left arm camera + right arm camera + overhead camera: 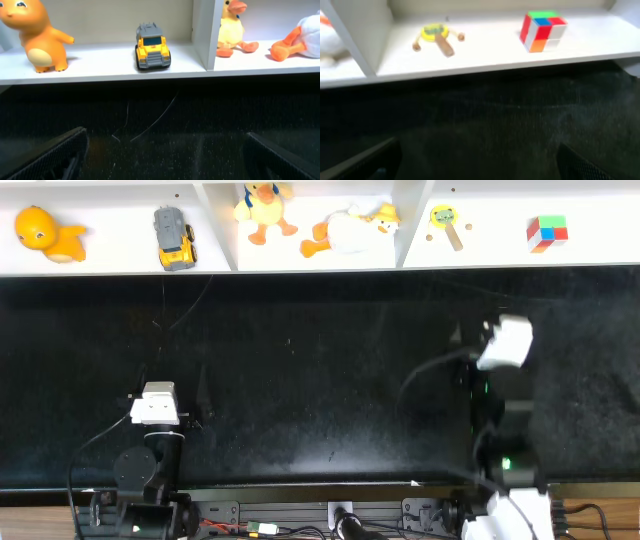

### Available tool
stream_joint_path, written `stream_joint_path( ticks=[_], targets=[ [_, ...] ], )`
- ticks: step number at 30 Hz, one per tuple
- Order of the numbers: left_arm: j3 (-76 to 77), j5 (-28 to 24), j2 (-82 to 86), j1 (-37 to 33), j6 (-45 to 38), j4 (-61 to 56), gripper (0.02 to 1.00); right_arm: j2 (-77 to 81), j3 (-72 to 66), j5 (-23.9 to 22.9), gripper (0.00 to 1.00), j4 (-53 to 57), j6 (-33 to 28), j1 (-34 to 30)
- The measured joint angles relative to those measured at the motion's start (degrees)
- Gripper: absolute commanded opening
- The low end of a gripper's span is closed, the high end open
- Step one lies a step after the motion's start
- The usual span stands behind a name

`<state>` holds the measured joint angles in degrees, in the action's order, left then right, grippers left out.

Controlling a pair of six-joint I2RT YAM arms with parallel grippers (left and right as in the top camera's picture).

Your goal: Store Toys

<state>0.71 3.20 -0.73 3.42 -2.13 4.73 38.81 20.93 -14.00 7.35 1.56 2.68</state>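
Left gripper (pixel 165 167) status: open. My two fingers (pixel 50 155) are spread wide, the black mat (pixel 165 130) shows between them, and they hold nothing. This gripper sits low over the mat, well short of the shelf (pixel 100 67), and faces the shelf's left compartment. Right gripper (pixel 475 167) status: open likewise, fingers wide apart, holding nothing. It is held higher than the left one, also short of the shelf, and faces the shelf's right compartment. The shelf is white, runs along the mat's far edge, and is split by two upright dividers into three compartments; every toy position below is given by compartment. Left compartment: the orange figure (pixel 37 35) stands upright toward the shelf's outer end, and the truck (pixel 152 46) stands on its wheels just beside the divider, nose toward the shelf's front edge, well apart from the figure. Middle compartment: the yellow duck (pixel 265 208) sits upright next to the left divider, and the white duck (pixel 350 230) lies on its side just beside it, toward the right divider; I cannot tell whether the two touch. Right compartment: the rattle (pixel 437 37) lies flat near the divider with its handle angled toward the shelf's front edge, and the cube (pixel 542 31) stands toward the shelf's outer end, well apart from the rattle.
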Motion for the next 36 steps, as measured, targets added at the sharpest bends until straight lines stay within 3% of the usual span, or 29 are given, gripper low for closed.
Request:
stream_joint_path(
  ticks=[7, 15, 22, 27, 36],
  targets=[
    [0.0, 0.0, 0.0, 0.0, 0.0, 0.04, 0.998, -17.99, -10.27, -0.37, 0.996, -0.11, 4.61, 0.04],
    [0.0, 0.0, 0.0, 0.0, 0.0, 0.04, 0.998, -29.29, -19.39, 0.61, 0.996, -4.28, 5.64, 0.04],
    [0.0, 0.0, 0.0, 0.0, 0.0, 0.04, 0.998, -37.22, -19.91, 6.23, 0.998, -3.26, 5.75, 0.04],
    [0.0, 0.0, 0.0, 0.0, 0.0, 0.02, 0.998, -37.97, -19.91, 9.66, 0.996, -2.82, 0.92, 0.04],
    [0.0, 0.0, 0.0, 0.0, 0.0, 0.04, 0.998, -37.97, -19.91, 10.84, 0.996, -2.82, -4.61, 0.04]
  ],
)
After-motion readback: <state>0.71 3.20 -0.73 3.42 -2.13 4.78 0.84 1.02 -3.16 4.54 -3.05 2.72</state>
